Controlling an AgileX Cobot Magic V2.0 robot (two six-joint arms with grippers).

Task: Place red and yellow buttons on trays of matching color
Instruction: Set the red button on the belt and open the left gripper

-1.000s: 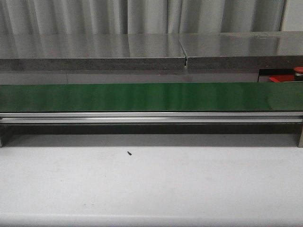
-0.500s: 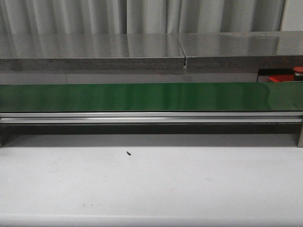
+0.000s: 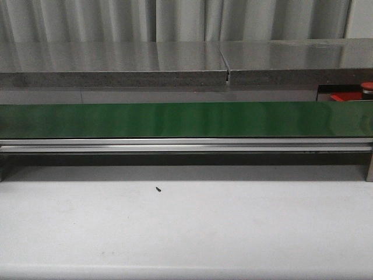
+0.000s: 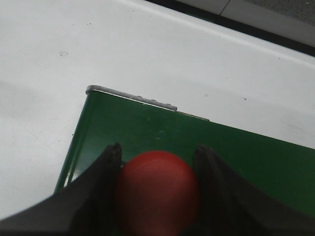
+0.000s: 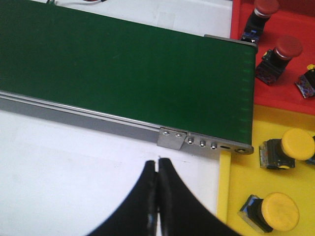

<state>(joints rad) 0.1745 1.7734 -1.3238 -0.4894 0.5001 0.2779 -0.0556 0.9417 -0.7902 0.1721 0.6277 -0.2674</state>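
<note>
My left gripper [image 4: 158,148] is shut on a red button [image 4: 157,191], its domed cap filling the gap between both black fingers, above the end of the green belt [image 4: 246,157]. My right gripper [image 5: 158,162] is shut and holds nothing, over white table beside the belt's other end [image 5: 123,64]. Past that end lie a red tray [image 5: 236,19] holding two red buttons [image 5: 288,46] and a yellow tray [image 5: 236,187] holding two yellow buttons [image 5: 298,143]. In the front view only a strip of the red tray [image 3: 349,97] and one red cap [image 3: 367,86] show; neither gripper appears.
The long green belt [image 3: 175,119] runs across the front view on an aluminium frame [image 3: 186,144], with grey shelves [image 3: 116,64] behind it. White table [image 3: 186,227] lies in front, marked by a small dark speck [image 3: 158,188]. A dark-bodied part [image 5: 307,83] lies at the red tray's edge.
</note>
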